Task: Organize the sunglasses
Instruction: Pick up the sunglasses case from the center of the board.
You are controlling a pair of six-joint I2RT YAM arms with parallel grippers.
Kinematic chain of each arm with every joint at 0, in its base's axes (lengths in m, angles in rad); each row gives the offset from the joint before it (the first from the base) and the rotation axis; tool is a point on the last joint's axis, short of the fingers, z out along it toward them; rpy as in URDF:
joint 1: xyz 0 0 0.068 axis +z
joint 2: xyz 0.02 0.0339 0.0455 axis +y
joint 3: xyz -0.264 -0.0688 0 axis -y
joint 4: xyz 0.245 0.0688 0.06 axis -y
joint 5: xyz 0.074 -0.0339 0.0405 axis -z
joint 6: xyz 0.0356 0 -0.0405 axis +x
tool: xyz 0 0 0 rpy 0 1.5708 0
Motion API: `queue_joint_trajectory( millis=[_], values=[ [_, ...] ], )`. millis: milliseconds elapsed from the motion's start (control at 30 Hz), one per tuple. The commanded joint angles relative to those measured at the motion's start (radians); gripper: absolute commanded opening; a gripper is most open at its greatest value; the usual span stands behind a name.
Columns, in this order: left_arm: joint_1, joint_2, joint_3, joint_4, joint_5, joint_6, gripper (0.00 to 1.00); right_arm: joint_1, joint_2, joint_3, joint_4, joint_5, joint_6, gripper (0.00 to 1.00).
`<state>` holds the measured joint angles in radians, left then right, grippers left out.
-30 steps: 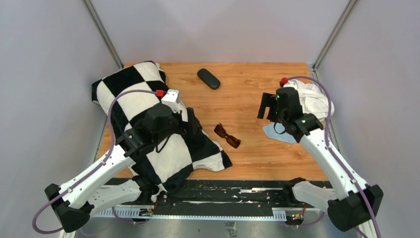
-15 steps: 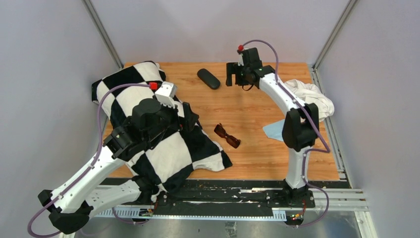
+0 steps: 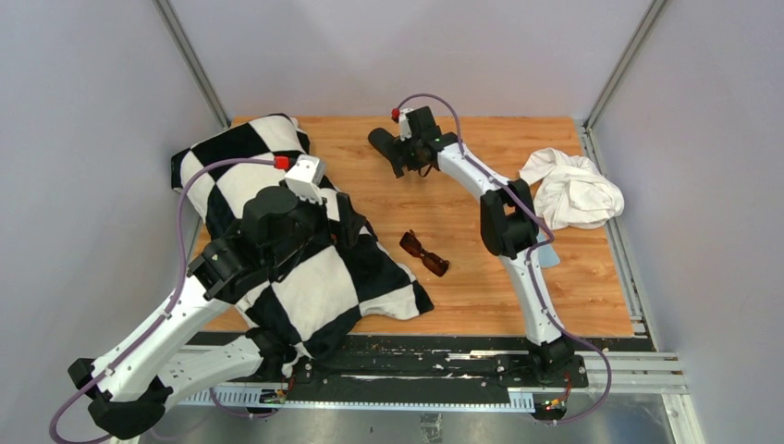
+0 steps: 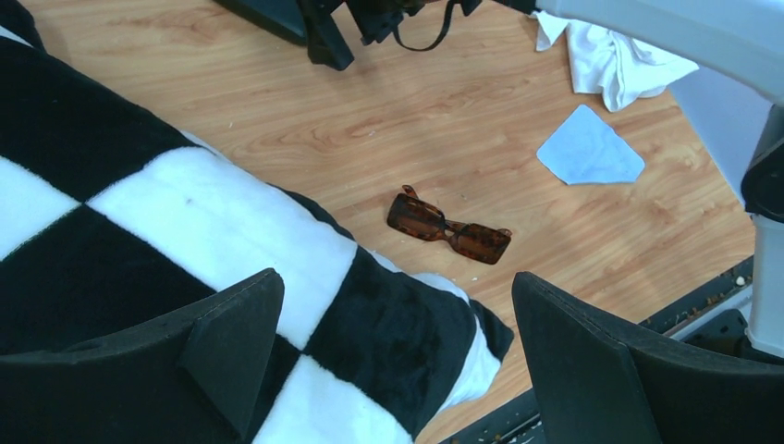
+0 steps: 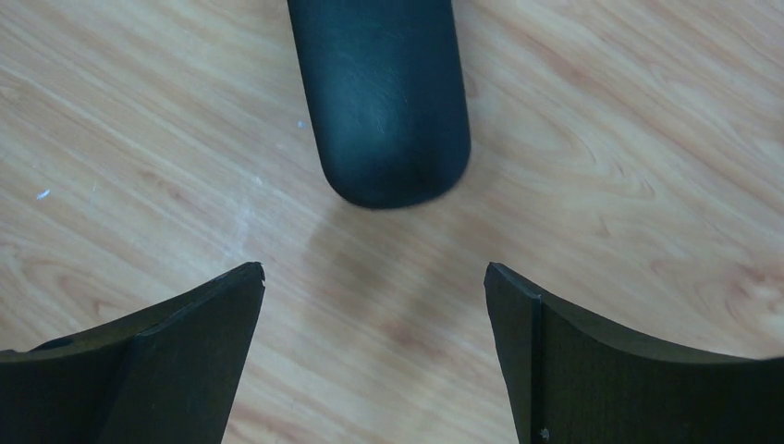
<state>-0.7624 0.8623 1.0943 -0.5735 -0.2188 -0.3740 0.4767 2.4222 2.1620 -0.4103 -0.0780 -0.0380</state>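
**Right gripper (image 5: 374,277) poised at the case (image 5: 388,102)**

Its jaws stand wide, the black case's rounded end just ahead of them, untouched. The left gripper (image 4: 393,282), also wide open, hovers over the checkered blanket (image 4: 139,213). The sunglasses (image 4: 448,229) lie on the table (image 3: 462,296), just beside the blanket's edge.

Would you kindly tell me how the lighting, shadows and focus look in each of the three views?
Top external: even, diffuse light, sharp throughout, only faint shadows around the sunglasses. Left wrist: sunglasses crisp, the near black fingers slightly soft. Right wrist: a dull sheen on the black case, a soft shadow on the wood by its end.
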Motion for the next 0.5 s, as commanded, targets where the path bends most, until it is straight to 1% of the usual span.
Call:
queue_joint_trajectory(
  millis=[0,133,267,467],
  values=[
    [0.005,0.009,0.007,-0.012,-0.021,0.006,1.0,0.009,0.07,0.097,0.074,0.021,-0.043,0.96],
    [0.005,0.031,0.02,-0.017,-0.017,0.016,1.0,0.011,0.147,0.165,0.096,0.012,-0.03,0.96],
    [0.004,0.04,0.027,-0.021,-0.029,0.027,1.0,0.012,0.195,0.207,0.103,0.051,-0.039,0.99],
    [0.005,0.044,0.027,-0.018,-0.042,0.03,1.0,0.012,0.247,0.249,0.12,0.004,-0.046,1.0]
  ],
)
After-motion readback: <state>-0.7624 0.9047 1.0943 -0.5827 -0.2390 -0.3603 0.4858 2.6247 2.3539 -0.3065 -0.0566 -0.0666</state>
